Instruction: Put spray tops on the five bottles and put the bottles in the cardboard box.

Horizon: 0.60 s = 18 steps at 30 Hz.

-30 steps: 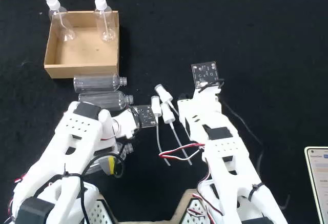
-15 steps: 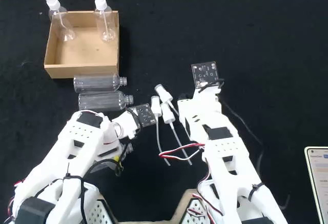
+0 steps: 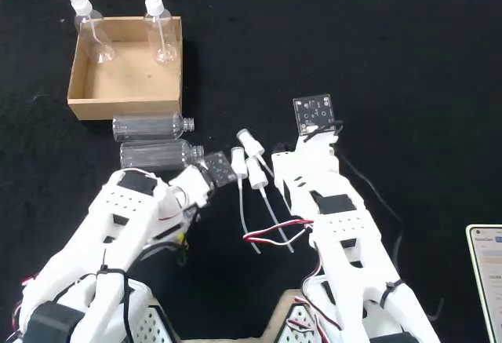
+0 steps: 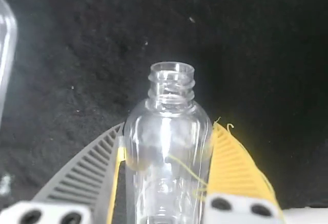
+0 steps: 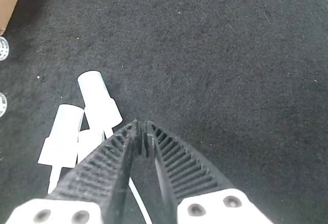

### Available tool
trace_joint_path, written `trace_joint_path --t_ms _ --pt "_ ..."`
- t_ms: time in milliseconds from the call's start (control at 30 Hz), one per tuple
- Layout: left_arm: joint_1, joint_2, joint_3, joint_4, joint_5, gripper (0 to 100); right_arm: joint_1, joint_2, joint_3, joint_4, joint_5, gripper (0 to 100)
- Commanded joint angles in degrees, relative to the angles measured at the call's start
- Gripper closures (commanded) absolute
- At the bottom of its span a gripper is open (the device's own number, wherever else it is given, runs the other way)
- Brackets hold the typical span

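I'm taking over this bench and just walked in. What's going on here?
The left gripper is shut on a bottle with no top. The right gripper is shut and empty, above the table beside three loose spray tops. Two topped bottles stand in the cardboard box; two capless bottles lie on the table just outside it.

The left arm (image 3: 125,209) hides most of the uncapped bottle (image 4: 168,142); its base is cut off.
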Motion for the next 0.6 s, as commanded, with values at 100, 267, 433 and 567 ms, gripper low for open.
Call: trace_joint_path --t_ms 100,267,433,567 --pt "0.0 -5.3 -12.4 8.6 7.4 83 0.9 0.0 -3.3 0.4 0.4 98.6" --pt "0.3 -15.5 -6.6 1.4 15.5 83 0.8 0.0 -3.3 0.4 -0.1 98.6" --pt "0.0 -29.3 4.9 -11.4 24.0 83 -0.3 0.0 -3.3 0.7 -0.1 98.6" --pt "0.5 -39.3 11.7 -15.8 30.2 83 -3.5 0.0 -2.9 0.8 0.3 98.5"
